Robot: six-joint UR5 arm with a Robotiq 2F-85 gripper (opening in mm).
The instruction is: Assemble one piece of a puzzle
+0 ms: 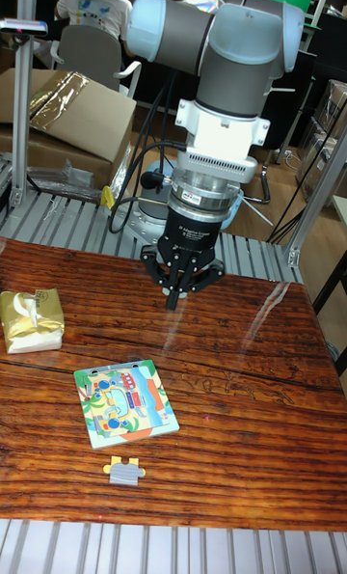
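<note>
Hovering above the far half of the wooden table (241,362), our gripper (174,299) is hanging empty, with its fingers drawn together at the tips and nothing between them, as far as we are able to judge from this one angle. We are reading this as the very start of the job: the approach to the loose piece is not yet begun.

The puzzle piece (124,471) is lying flat near the front edge of the table, just beside the near edge of the puzzle board (125,403) but apart from it, and well away from the gripper. We are seeing a grey body with a small yellow tab at its upper left, and its long axis is running roughly left to right across the picture, close to parallel with the board's near edge. The board itself is lying slightly rotated, its long axis tilting from near left to far right; where the empty slot sits is too small for us to tell.

For the next move, we are judging that the arm needs to travel toward the camera and leftward, spread its fingers, and descend over the piece's shorter span. A thin, flat piece is likely going to be awkward to pinch.

A gold packet (31,318) is sitting at the left edge, clear of that path.
</note>
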